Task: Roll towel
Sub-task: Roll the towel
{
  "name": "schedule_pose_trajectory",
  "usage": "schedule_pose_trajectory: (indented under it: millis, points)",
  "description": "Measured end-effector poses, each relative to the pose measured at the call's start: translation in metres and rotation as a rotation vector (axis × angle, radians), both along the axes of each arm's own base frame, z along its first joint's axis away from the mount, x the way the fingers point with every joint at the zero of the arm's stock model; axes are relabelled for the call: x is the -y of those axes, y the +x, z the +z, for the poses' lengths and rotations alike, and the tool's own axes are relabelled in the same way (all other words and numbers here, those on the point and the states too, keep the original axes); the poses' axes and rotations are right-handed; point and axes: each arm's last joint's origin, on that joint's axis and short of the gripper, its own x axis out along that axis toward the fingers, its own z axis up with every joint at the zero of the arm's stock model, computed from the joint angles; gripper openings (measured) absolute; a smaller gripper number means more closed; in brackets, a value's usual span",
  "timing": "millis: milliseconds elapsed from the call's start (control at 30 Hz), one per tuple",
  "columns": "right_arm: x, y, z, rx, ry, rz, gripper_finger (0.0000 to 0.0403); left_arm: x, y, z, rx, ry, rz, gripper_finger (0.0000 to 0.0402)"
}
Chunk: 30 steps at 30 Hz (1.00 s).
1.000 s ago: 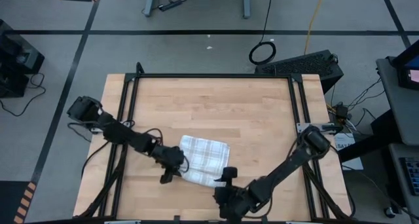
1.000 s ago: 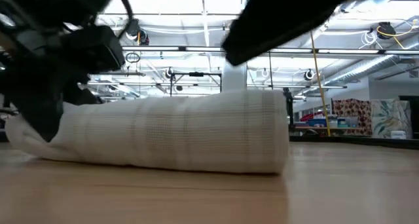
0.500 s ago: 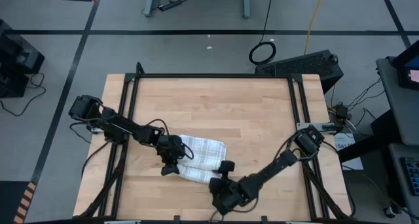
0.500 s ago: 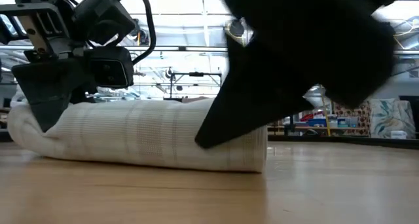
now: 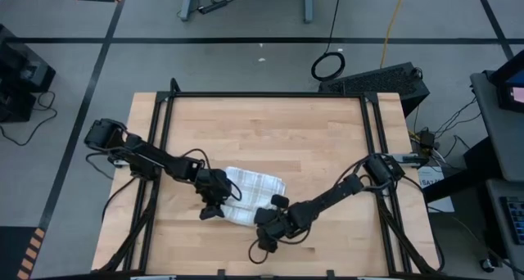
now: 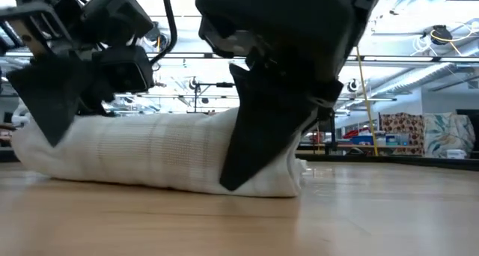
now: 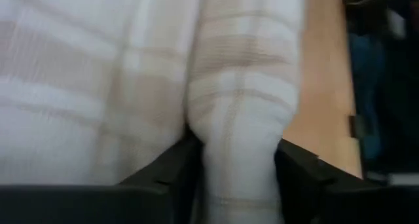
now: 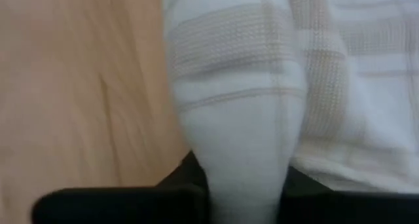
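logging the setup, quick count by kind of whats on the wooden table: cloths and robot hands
towel: 1
hands: 2, the left hand, opening around a rolled end of the towel, and the right hand, closed on the other end
total: 3

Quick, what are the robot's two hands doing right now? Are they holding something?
Left gripper: opening around the towel's rolled edge.
Right gripper: shut on the towel's rolled edge too.

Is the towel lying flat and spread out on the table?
No, the towel is partly rolled up, lying on the table.
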Motion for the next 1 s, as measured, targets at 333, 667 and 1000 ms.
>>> schedule_pose_trajectory:
  millis: [333,667,1000]
  points:
    - [0.011,0.006,0.0,-0.045,0.176,-0.104,0.0052,-0.005,-0.03,0.054,0.146,-0.009,-0.119,0.0218]
    - [0.011,0.007,-0.001,-0.072,0.282,-0.189,0.0043,0.046,-0.06,0.08,0.524,0.404,-0.226,0.0219]
    - [0.011,0.007,-0.002,-0.075,0.272,-0.169,0.0044,0.084,-0.065,0.035,0.469,0.733,-0.285,0.0219]
